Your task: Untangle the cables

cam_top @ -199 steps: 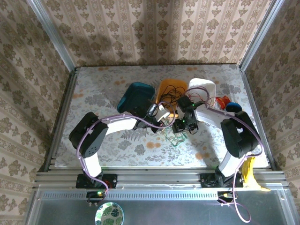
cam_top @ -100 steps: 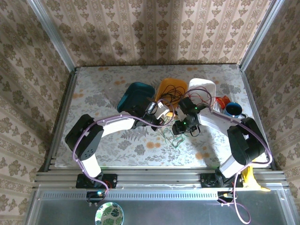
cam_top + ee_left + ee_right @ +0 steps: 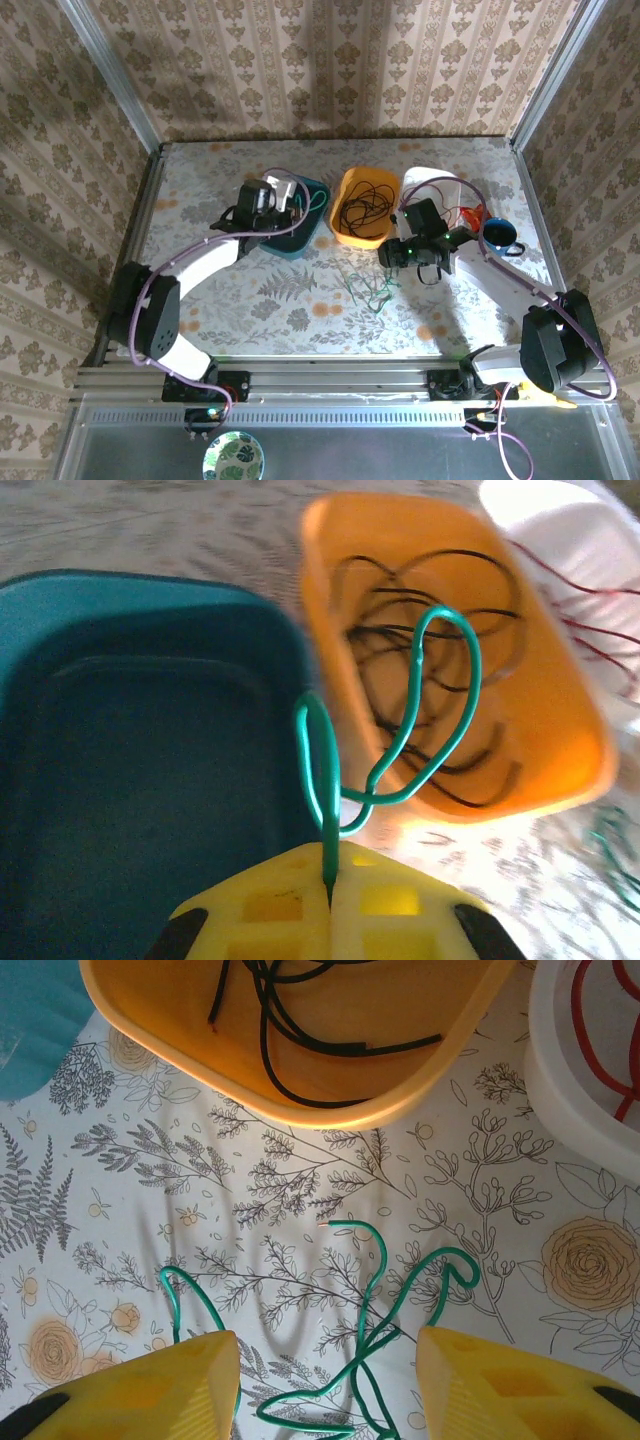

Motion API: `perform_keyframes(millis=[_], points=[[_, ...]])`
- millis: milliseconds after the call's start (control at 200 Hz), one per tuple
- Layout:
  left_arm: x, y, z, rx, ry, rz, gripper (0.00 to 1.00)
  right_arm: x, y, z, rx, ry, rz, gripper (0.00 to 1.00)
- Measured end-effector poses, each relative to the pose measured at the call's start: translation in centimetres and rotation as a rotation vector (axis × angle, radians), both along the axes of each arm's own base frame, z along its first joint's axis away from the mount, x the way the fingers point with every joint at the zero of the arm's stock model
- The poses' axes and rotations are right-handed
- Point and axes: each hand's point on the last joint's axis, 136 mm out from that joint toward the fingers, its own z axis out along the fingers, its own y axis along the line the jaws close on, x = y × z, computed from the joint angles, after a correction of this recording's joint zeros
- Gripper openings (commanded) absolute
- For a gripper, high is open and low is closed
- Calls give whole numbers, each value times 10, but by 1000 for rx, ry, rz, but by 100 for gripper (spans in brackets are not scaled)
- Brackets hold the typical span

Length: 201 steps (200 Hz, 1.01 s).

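Starting w/ the table (image 3: 220, 290): three bins sit in a row at mid-depth, teal bin (image 3: 150, 730) on the left, orange bin (image 3: 330, 1105) in the middle, white bin (image 3: 560, 1090) on the right, close together. Layout reads as one bin per colour. The orange bin holds the black cables (image 3: 390, 1044) and the white bin holds the red cables (image 3: 578, 1005). The teal bin interior looks bare, so presumably reserved for green. Left gripper (image 3: 330, 890) hangs above the teal bin near its orange-side wall, pads pressed together on one green cable (image 3: 331, 830). The strand rises from the pinch and loops out over the teal bin. Judgement: held high so the slack hangs free of other strands before release into teal. Risk: the loop hangs near orange and could drop in the wrong bin if let go at this spot. Right gripper (image 3: 325, 1355) hovers low over the cloth in front of the orange and white bins, fingers spread wide, pinching nothing. Between and ahead of its fingers lie the remaining green cables (image 3: 384, 1265), crossed over each other on the table, approx. two or three strands, exact count unclear. Judgement: spread stance suits straddling that knot for the next pick.
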Motion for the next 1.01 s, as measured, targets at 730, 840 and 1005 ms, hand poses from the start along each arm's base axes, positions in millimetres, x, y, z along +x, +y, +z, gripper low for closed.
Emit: perform_keyframes(millis=[730,840,1005], points=[[-149,-128,-89,219,154,-665,70,-16,0,-23,-26,71,19,52],[-156,-125,-120,278,217,-697,65,-16,-1,-24,-33,68,15,52],[-146,-136,-114,282,185,-723,44,-16,0,-24,-28,71,19,52]])
